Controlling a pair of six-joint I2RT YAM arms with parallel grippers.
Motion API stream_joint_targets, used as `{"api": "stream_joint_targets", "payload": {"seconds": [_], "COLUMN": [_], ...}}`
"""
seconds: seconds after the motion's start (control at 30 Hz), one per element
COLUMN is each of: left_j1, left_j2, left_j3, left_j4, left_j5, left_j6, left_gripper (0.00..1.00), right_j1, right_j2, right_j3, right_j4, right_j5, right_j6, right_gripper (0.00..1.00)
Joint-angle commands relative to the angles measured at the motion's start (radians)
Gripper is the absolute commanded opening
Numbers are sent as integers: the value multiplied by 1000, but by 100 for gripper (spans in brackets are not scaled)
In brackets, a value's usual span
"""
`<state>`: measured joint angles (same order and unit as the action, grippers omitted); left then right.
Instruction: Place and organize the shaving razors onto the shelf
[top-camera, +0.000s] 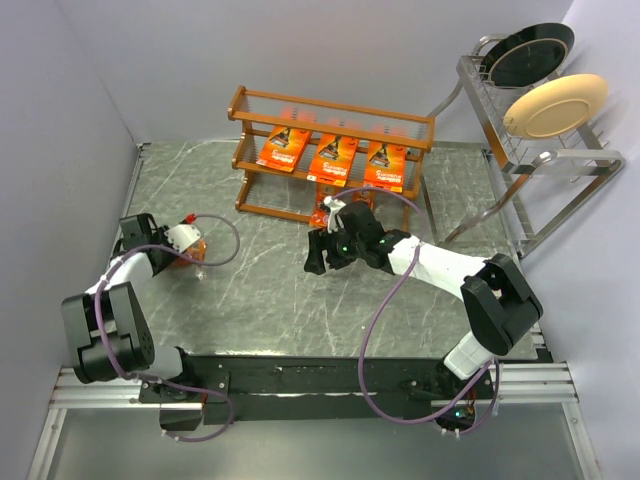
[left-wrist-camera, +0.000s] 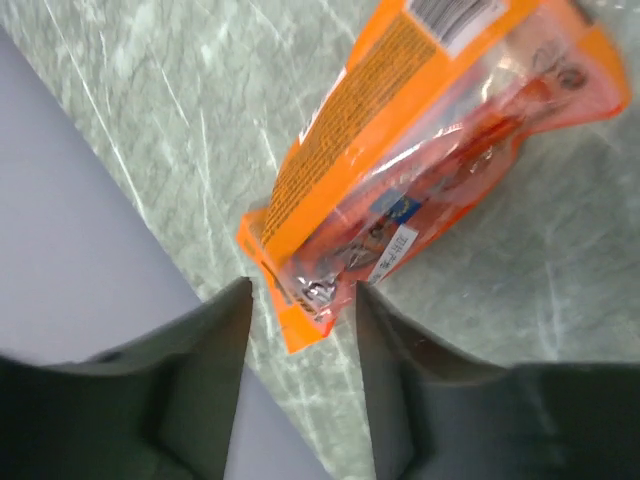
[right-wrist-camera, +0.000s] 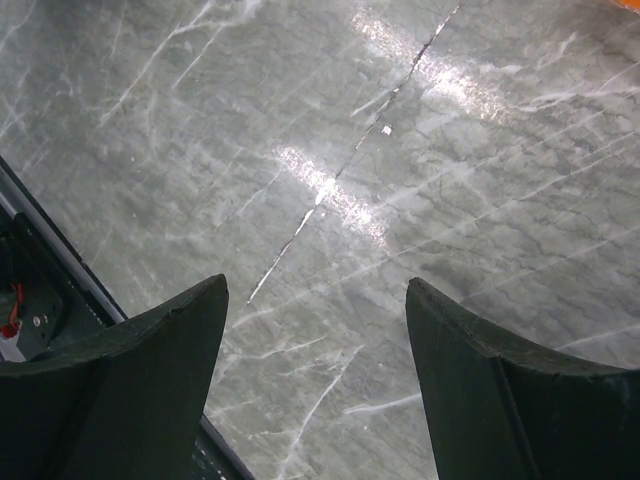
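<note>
Shelf (top-camera: 330, 108) at the tabletop's (top-camera: 270, 290) far edge, one pack at my left gripper (left-wrist-camera: 300, 288).
I see three large razor cards (top-camera: 334, 157) side by side on the shelf. My right gripper (right-wrist-camera: 315, 283) hangs wide open over the tabletop. My left gripper straddles a small blister pack's (left-wrist-camera: 420, 150) end near the left edge; I cannot tell whether it is clamped.

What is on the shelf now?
Three large razor cards lie side by side on the shelf. Below them two more orange packs show, partly covered by the right arm.
</note>
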<state>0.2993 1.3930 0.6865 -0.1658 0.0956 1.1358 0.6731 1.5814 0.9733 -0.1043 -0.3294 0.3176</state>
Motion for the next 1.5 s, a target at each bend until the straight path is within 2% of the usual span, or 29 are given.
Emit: {"api": "stream_joint_targets", "payload": {"seconds": [0.0,0.03,0.13,0.33,0.43,0.6,0.7,0.73,0.9,1.0,1.07,1.13,1.2,1.27,1.3,1.37,1.4,1.43,1.47], "left_j1": [21,30,54,52,54,52,54,52,52,50,50,49,50,37,34,34,34,31,29], "left_j2": [-61,-86,-146,-97,-10,69,121,142,179,198,199,211,225,296,325,431,466,535,557], "left_j3": [18,-8,-44,-61,-36,-73,-61,-47,-16,48,91,206,339,451,560,677,762,798,814], "left_j4": [-61,-90,-142,-44,-63,61,60,55,43,-26,-121,-268,-459,-710,-792,-964,-1115,-1191,-1210], "left_j5": [113,134,173,141,133,87,72,70,76,92,116,180,278,332,364,493,536,620,657], "left_j6": [75,117,222,209,225,283,291,292,286,268,225,214,147,86,47,-3,-16,-5,-109], "left_gripper": [60,68,74,75,73,70,60,53,40,27,21,14,1,1,1,1,1,1,1], "right_j1": [-9,-10,-10,-12,-13,-24,-26,-27,-30,-32,-33,-33,-33,-37,-35,-35,-35,-35,-35], "right_j2": [-11,-14,-18,-15,-14,-4,-1,0,0,6,5,8,11,11,11,6,5,0,-1], "right_j3": [-21,-28,-44,-42,-41,-38,-33,-33,-42,-39,-38,-36,-35,-33,-31,-27,-27,-27,-27], "right_j4": [34,34,41,40,35,31,26,26,35,34,35,38,37,40,40,31,31,28,25], "right_j5": [29,32,33,32,30,30,33,35,39,41,44,47,47,49,47,49,49,49,49], "right_j6": [-6,-8,-3,-3,-3,-2,0,1,12,15,17,18,21,20,17,15,14,12,8], "right_gripper": [79,79,80,80,80,80,80,80,80,80,80,80,80,80,80,80,80,80,80]}}
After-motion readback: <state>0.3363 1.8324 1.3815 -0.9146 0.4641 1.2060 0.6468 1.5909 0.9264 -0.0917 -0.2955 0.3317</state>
